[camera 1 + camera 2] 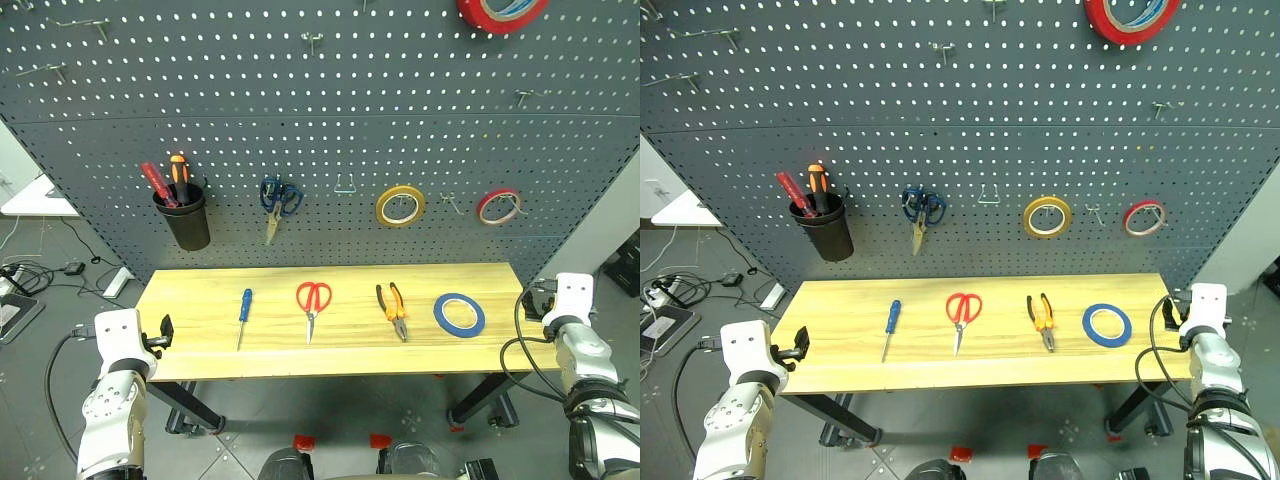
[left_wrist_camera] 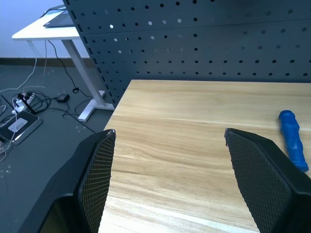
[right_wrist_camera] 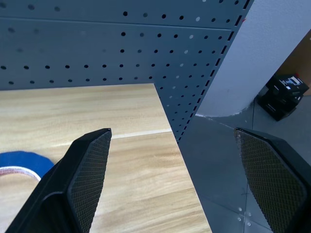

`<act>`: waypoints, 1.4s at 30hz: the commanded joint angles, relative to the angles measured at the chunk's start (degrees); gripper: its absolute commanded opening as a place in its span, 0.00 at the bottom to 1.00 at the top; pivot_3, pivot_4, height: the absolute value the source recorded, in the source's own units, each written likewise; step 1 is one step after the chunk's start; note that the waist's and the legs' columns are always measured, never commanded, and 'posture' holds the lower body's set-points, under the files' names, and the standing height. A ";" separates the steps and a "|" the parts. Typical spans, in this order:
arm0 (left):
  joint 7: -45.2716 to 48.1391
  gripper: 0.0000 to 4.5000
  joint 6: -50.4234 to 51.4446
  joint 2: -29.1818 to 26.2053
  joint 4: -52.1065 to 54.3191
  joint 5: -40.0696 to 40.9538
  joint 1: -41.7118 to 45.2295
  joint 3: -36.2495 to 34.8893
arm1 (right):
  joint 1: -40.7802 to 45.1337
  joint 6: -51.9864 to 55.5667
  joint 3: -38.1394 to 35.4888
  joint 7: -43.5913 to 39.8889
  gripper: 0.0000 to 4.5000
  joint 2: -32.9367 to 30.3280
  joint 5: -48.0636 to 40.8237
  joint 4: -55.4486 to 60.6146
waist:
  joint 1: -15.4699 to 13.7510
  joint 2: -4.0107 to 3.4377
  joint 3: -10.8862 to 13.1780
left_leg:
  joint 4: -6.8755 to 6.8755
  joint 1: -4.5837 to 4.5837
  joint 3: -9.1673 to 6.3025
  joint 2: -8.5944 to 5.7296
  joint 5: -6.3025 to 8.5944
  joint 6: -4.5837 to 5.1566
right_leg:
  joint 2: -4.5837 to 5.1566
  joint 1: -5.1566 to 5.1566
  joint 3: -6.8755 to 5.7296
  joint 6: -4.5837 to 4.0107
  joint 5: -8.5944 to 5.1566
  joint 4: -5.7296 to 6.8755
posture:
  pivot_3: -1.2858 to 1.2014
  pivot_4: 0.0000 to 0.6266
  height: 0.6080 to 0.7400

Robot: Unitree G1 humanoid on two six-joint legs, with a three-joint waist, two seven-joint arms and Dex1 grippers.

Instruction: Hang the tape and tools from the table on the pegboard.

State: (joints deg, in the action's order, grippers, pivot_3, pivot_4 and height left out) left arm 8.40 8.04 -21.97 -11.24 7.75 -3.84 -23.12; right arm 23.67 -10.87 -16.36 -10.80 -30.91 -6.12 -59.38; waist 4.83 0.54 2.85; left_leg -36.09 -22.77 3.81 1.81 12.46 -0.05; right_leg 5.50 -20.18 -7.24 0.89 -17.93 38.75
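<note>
the left gripper (image 2: 167, 141) waits by the left end of the table (image 1: 200, 345), fingers wide apart and holding nothing. on the wood lie four things in a row – the small blue screwdriver (image 1: 243, 312), the red scissors (image 1: 312, 304), the orange-and-black pliers (image 1: 392, 309) and the blue tape (image 1: 459, 314) (flat, near the right end). the pegboard (image 1: 330, 110) stands behind. the right gripper (image 3: 175, 145) sits past the right end, fingers spread too – empty.

Screwdriver (image 1: 244, 307), scissors (image 1: 313, 300), pliers (image 1: 392, 306), tape (image 1: 459, 314) left-to-right on table (image 1: 200, 350).
</note>
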 commanded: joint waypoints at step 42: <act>37.21 0.84 2.23 -2.01 16.09 1.32 20.48 35.83 | -2.69 40.21 22.32 -24.02 0.95 -1.48 5.91 42.86 | 0.38 0.71 13.40 | 0.01 -1.01 1.09 0.57 0.01 -0.06 | -0.35 -1.40 0.59 -0.30 0.19 -0.12 | 0.40 0.51 1.00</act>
State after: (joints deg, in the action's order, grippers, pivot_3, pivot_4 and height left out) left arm 43.05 8.88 -23.51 2.64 7.57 16.58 11.48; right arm 19.42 27.66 5.06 -33.47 -31.56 -0.93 -14.69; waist 5.21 1.25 16.25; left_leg -36.08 -23.78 4.90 2.38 12.48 -0.10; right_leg 5.16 -21.60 -6.66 0.59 -17.74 38.63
